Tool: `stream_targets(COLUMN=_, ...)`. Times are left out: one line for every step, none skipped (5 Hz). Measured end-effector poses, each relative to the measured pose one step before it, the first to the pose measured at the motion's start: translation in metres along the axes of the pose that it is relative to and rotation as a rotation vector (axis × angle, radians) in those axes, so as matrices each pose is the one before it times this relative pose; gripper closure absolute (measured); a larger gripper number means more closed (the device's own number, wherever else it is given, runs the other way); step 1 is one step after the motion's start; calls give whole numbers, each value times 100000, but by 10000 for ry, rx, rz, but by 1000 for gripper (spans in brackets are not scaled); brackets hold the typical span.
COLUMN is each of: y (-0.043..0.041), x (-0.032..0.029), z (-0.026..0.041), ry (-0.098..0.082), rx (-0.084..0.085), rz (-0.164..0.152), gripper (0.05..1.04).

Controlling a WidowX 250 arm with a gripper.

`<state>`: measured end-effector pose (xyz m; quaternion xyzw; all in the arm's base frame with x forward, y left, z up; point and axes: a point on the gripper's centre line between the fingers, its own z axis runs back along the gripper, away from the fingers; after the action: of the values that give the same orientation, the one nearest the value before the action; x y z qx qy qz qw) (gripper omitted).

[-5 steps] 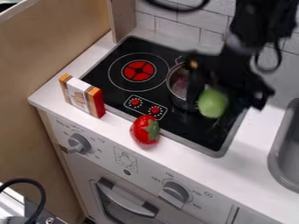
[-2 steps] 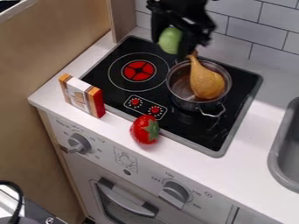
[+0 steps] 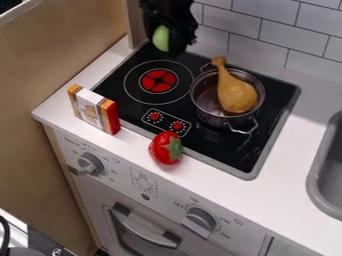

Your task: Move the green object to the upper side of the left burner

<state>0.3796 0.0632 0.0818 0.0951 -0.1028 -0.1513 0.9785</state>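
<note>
In the camera view, the gripper [image 3: 164, 40] is closed around the green object [image 3: 160, 38], holding it aloft, just beyond the left burner [image 3: 158, 81]. I judge it light, probably hollow plastic or dense foam, and stiff enough to take a firm squeeze. Its smooth, rounded skin could slip or roll on release—best gripped across the widest part of its sides and let go only once it rests on the stove [image 3: 224, 152].

The stove, below the gripper, is flat, glossy black, with a dull grey edge; a rounded thing may slide there. Below and to the right of the gripper stands the pot [image 3: 210, 119], round, shiny metal, with thin wire handles. The drumstick [image 3: 238, 95] in it is smooth and golden brown, bulbous at one end. Farther below the gripper lie the fruit [image 3: 163, 148]—glossy red, plump, green-leaved—and, down to the left, the box [image 3: 89, 108], square-edged and upright.
</note>
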Motion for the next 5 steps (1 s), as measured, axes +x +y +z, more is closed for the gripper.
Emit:
stream_targets(y=622, x=351, z=-2490, ry=-367, rx=-70, rz=-151, gripper=390)
stream_targets(y=-56, x=106, z=-2324, ry=-477, rx=33, rz=34, gripper=390)
stream_targets(y=442, x=393, z=-974, ry=-642, rx=232, rz=89, gripper=390)
stream_targets(y=6, x=240, z=-222, ry=-269, rx=76, rz=155, gripper=346)
stream_targets(y=-686, x=-147, z=-9, ry=165, rx=-86, rz=176, gripper=111)
